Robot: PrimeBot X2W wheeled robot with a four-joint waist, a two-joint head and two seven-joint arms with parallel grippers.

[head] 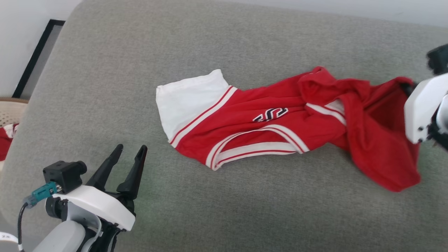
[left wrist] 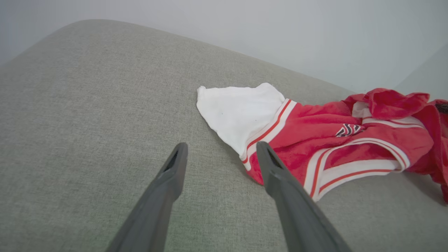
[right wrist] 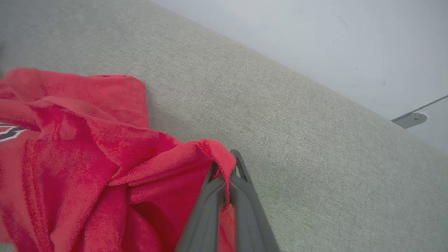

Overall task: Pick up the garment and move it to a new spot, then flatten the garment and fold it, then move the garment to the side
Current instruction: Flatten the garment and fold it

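The garment (head: 280,126), a red jersey shirt with white sleeves and striped trim, lies crumpled across the grey cushion (head: 224,49); part of its black lettering shows. My right gripper (right wrist: 225,164) is shut on a red fold of the garment (right wrist: 87,154) at its right end, lifting that edge. At the right edge of the head view its white housing (head: 421,110) and some dark parts show. My left gripper (head: 131,150) stands open at the lower left, off the cloth. In the left wrist view its fingers (left wrist: 176,168) point at the white sleeve (left wrist: 238,108), nothing between them.
The grey cushion fills most of the scene, with bare fabric in front of and behind the garment. A pale wall (head: 21,35) and a dark frame (head: 36,56) stand at the left. A woven basket (head: 10,112) with some red cloth sits at the far left edge.
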